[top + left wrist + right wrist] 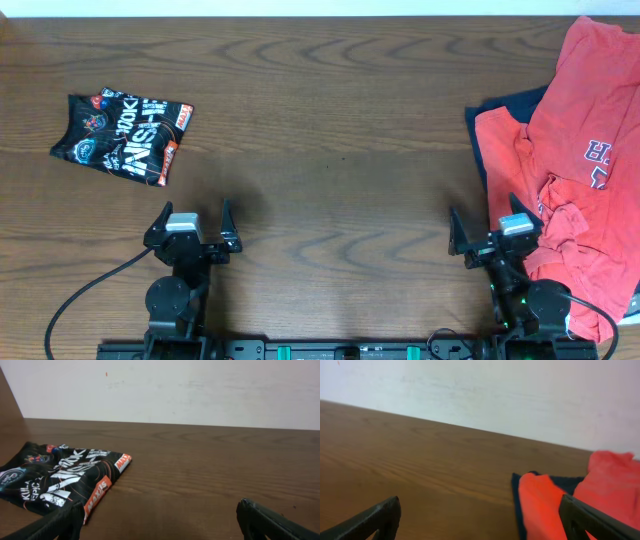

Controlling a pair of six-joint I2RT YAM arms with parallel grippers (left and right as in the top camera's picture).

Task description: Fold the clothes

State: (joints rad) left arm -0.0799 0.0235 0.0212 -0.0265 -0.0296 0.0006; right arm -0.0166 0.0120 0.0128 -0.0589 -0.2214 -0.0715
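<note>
Both grippers sit at my near edge of the worktop (340, 130), and both stand wide with nothing between the jaws. On my left wrist feed the left gripper (195, 212) shows its two dark fingers (60, 522) low in the corners, bare wood between them. Beyond it, up and to the left, lies the small black printed garment (122, 125), folded into a flat, compact packet and well apart from that gripper.

Over on the right, the right gripper (484, 215) points up the worktop with its outer finger at the edge of the coral-red T-shirt (580, 130) (whether it touches the cloth, I cannot tell). That shirt lies rumpled in a heap at the right end, its white-and-navy chest lettering (597, 160) partly showing. Under it, a dark navy garment (497, 115) peeks out along the left side. A pale wall (175, 390) backs the far edge.
</note>
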